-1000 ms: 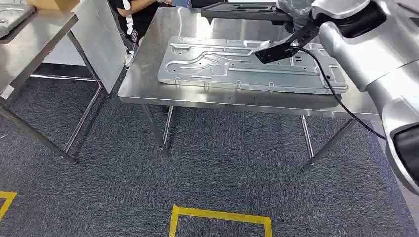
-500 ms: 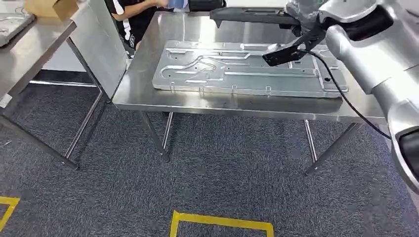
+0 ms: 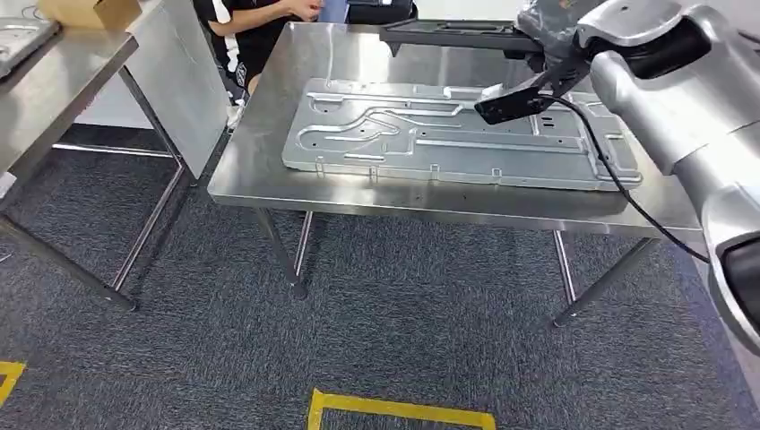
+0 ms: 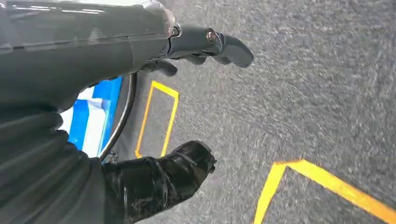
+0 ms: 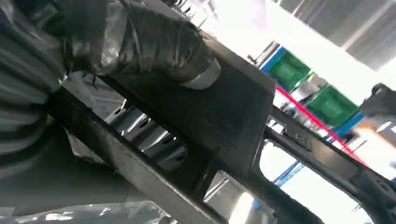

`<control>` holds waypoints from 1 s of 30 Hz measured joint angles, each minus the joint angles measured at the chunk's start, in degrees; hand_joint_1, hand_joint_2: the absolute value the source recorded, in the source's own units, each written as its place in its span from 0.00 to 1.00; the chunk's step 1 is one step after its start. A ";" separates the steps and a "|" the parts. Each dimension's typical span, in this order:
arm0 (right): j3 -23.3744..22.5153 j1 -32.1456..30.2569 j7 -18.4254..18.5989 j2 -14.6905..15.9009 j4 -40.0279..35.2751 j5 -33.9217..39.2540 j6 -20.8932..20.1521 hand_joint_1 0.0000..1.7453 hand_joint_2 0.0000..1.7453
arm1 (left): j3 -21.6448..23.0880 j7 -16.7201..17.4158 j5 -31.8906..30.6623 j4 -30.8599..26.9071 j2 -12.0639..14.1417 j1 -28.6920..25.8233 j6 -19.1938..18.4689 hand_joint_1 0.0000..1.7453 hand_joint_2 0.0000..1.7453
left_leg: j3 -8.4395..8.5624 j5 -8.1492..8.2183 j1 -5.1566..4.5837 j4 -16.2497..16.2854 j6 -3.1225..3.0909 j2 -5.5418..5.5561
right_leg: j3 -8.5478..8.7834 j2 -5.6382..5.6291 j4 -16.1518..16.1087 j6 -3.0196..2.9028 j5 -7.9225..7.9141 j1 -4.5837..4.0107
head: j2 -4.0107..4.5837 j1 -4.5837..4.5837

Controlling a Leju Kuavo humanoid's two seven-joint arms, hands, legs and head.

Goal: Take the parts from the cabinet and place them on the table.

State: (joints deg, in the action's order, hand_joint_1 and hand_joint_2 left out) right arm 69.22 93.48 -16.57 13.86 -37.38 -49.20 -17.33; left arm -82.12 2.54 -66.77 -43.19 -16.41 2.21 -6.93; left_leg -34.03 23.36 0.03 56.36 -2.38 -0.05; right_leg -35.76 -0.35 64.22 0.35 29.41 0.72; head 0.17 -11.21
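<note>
Bright, even overhead light puts soft glare on the steel table and a faint shadow on the carpet beneath, while the right wrist view is blown out white behind a dark, blurred frame, its edges smeared

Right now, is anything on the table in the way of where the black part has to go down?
Yes. The big silver plate lies flat across most of the table. The right hand holds the black frame part above the table's far edge.
</note>
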 joint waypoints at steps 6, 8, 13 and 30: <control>0.26 -0.61 -0.02 0.57 0.24 0.00 0.00 1.00 1.00 | -0.02 0.00 0.00 0.00 -0.35 0.16 -0.11 0.00 1.00 | 1.10 2.18 0.13 1.51 -0.05 0.33 | -6.05 0.09 5.92 0.76 -2.59 0.64 | 0.00 0.00; 0.26 -0.52 -0.02 0.57 0.24 0.02 0.02 1.00 1.00 | -0.07 0.00 0.00 0.00 -0.35 0.07 -0.11 0.00 1.00 | 1.29 3.57 0.19 2.70 0.50 0.27 | -2.44 0.35 -2.37 0.81 -5.93 0.76 | 0.00 0.00; 0.31 -0.53 -0.13 0.96 0.31 0.22 0.00 1.00 1.00 | -0.33 0.02 -0.26 -0.22 -0.37 0.12 -0.22 0.00 1.00 | 1.11 4.25 -0.09 2.84 1.91 0.36 | -2.03 0.06 -2.90 -0.56 -4.77 0.28 | 0.00 -0.04; 0.31 -1.11 -0.55 3.54 0.81 2.06 0.83 1.00 1.00 | -0.94 -0.09 -0.44 -1.60 -0.68 0.05 -0.94 0.00 1.00 | -0.38 -0.40 0.14 -0.06 0.50 0.01 | 2.12 0.09 -2.80 0.21 -1.01 0.21 | 0.00 -0.02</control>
State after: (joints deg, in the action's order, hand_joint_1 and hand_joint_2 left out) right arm 69.53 92.37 -17.11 17.40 -36.57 -47.14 -16.50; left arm -83.06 2.45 -67.21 -44.78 -17.09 2.25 -7.87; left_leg -34.41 22.96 0.17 56.30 -1.88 -0.04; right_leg -33.64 -0.25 61.42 0.56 28.39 0.93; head 0.17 -11.23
